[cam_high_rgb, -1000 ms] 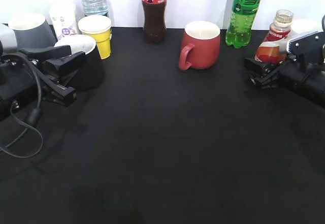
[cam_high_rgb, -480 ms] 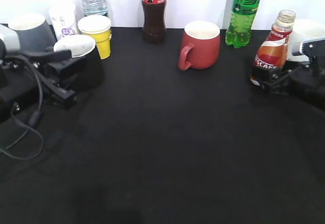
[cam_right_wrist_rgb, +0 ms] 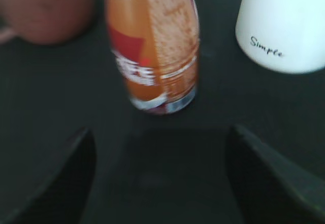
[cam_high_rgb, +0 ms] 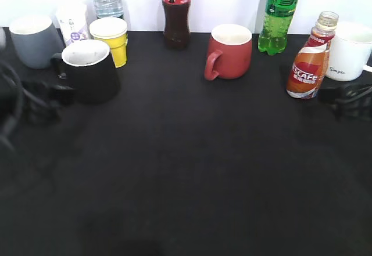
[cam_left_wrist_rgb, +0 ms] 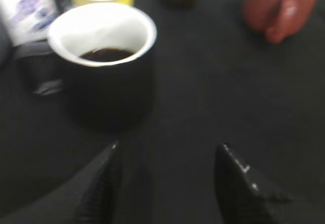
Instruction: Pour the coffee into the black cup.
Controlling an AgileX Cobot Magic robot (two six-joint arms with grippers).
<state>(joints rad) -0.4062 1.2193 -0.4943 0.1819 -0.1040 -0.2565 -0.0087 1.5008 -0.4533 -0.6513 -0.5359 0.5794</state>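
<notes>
The coffee bottle (cam_high_rgb: 309, 61) with its orange-brown NESCAFE label stands upright and uncapped at the right of the table; in the right wrist view (cam_right_wrist_rgb: 152, 51) it stands just beyond my jaws. My right gripper (cam_right_wrist_rgb: 160, 178) is open and empty, drawn back from it, a blur at the right edge of the exterior view (cam_high_rgb: 349, 102). The black cup (cam_high_rgb: 90, 73) stands at the left with dark coffee inside (cam_left_wrist_rgb: 106, 55). My left gripper (cam_left_wrist_rgb: 167, 183) is open and empty, short of the cup, blurred in the exterior view (cam_high_rgb: 35, 102).
A red mug (cam_high_rgb: 229, 51) stands at centre back, a cola bottle (cam_high_rgb: 176, 12) and green soda bottle (cam_high_rgb: 280, 15) behind it. A white mug (cam_high_rgb: 349, 51) is right of the coffee bottle. A grey mug (cam_high_rgb: 34, 40), yellow paper cup (cam_high_rgb: 111, 38) and water bottle (cam_high_rgb: 108, 0) stand behind the black cup.
Both arms have pulled back toward the table's sides. My right gripper let go of the coffee bottle, which now stands alone; my left gripper has drawn away from the black cup.
</notes>
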